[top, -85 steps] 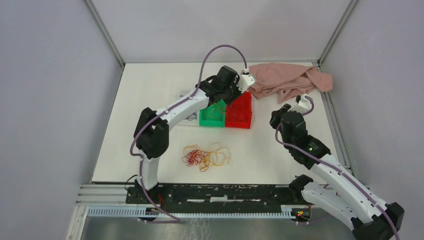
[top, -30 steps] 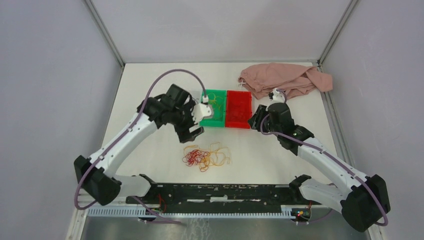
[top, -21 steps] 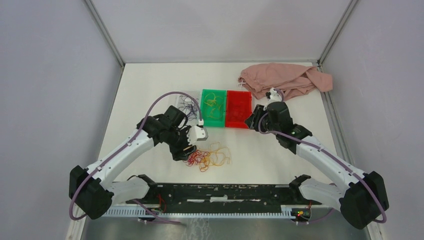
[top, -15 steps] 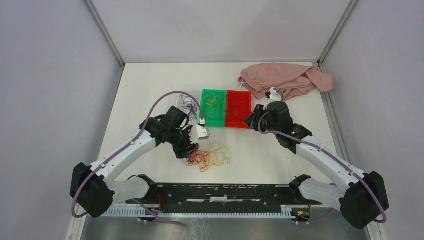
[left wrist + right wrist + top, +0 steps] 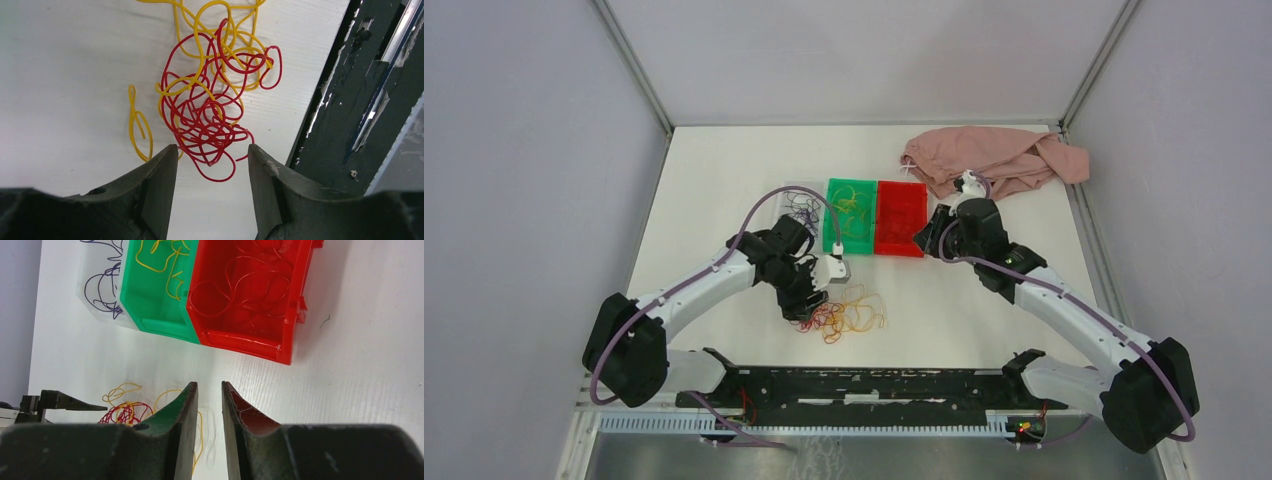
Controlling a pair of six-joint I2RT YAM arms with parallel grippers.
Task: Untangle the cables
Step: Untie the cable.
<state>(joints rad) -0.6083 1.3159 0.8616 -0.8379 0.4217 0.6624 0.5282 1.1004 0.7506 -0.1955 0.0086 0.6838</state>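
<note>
The cables (image 5: 842, 316), a red and yellow tangle, are lying on the table (image 5: 724, 170) at 6 o'clock from the green bin (image 5: 849, 215). The left gripper (image 5: 211, 150) is hanging over the tangle's 9 o'clock edge with its jaws open and red loops showing between the 2 fingers, possibly touching them. The right gripper (image 5: 208, 385) is hovering at 4 o'clock from the red bin (image 5: 250, 290), jaws slightly parted, gripping nothing.
</note>
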